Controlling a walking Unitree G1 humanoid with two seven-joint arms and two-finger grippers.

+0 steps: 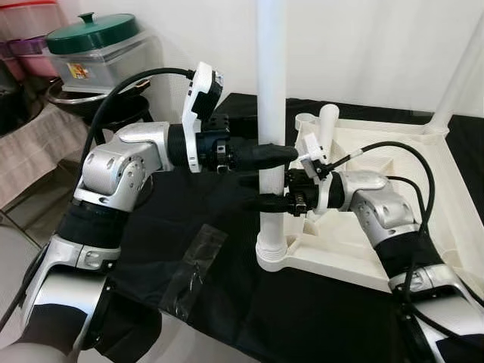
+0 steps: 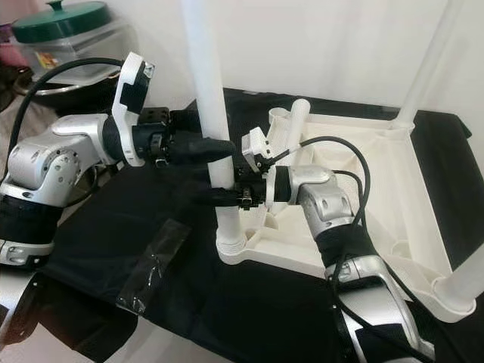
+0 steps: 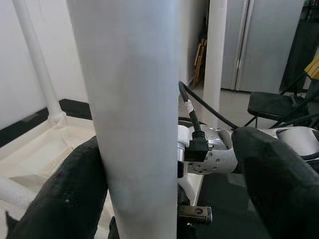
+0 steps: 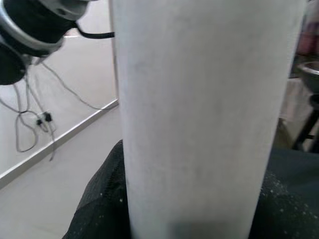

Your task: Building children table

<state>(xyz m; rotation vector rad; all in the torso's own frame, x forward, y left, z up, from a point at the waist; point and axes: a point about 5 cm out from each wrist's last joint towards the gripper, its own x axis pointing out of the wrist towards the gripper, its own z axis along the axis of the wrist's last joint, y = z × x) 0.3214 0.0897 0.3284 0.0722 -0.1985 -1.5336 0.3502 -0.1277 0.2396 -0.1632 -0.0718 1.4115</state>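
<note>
The white table top [image 1: 355, 268] lies upside down on a black cloth [image 1: 189, 219]. A white table leg [image 1: 271, 76] stands upright in its near left corner socket [image 1: 272, 253]. My left gripper [image 1: 286, 155] straddles this leg at mid height; in the left wrist view one finger [image 3: 65, 199] touches the leg and the other finger [image 3: 279, 179] stands apart from it, so it is open. Lower down, just above the socket, my right gripper [image 1: 265, 203] is shut on the same leg [image 4: 199, 114], black fingers pressed on both sides.
Another leg [image 1: 457, 76] stands in the far right corner, one [image 2: 469, 280] in the near right corner, and a loose one lies by the far left corner. A clear strip of tape [image 1: 193, 265] lies on the cloth. A green-lidded container [image 1: 91, 34] sits back left.
</note>
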